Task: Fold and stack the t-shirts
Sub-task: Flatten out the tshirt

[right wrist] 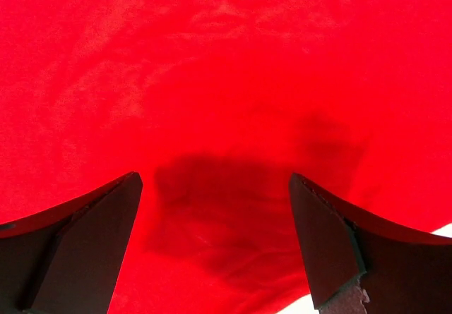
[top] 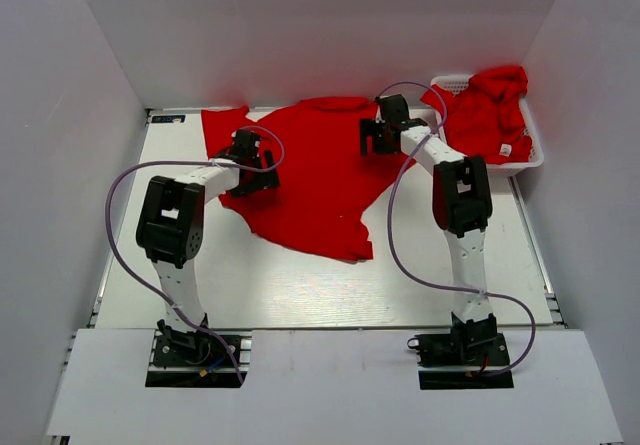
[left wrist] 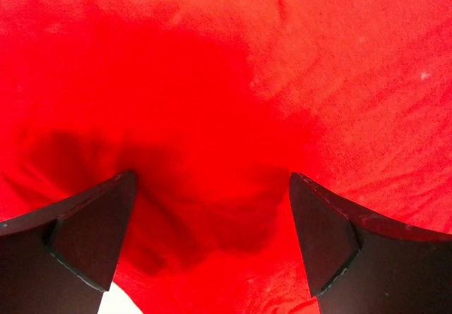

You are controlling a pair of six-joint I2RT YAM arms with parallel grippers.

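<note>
A red t-shirt [top: 320, 180] lies spread on the white table, with its hem toward the back right. My left gripper [top: 256, 161] is open just above the shirt's left part; red cloth [left wrist: 212, 116] fills its wrist view between the spread fingers. My right gripper [top: 380, 137] is open above the shirt's hem end; red cloth [right wrist: 219, 102] fills its view too. Neither holds anything. More red t-shirts [top: 487, 113] are heaped in the basket at the back right, one showing a small white tag [top: 506, 150].
The white lattice basket [top: 533, 151] stands at the back right against the wall. White walls close in the left, back and right sides. Bare table [top: 300, 290] lies between the shirt and the arm bases.
</note>
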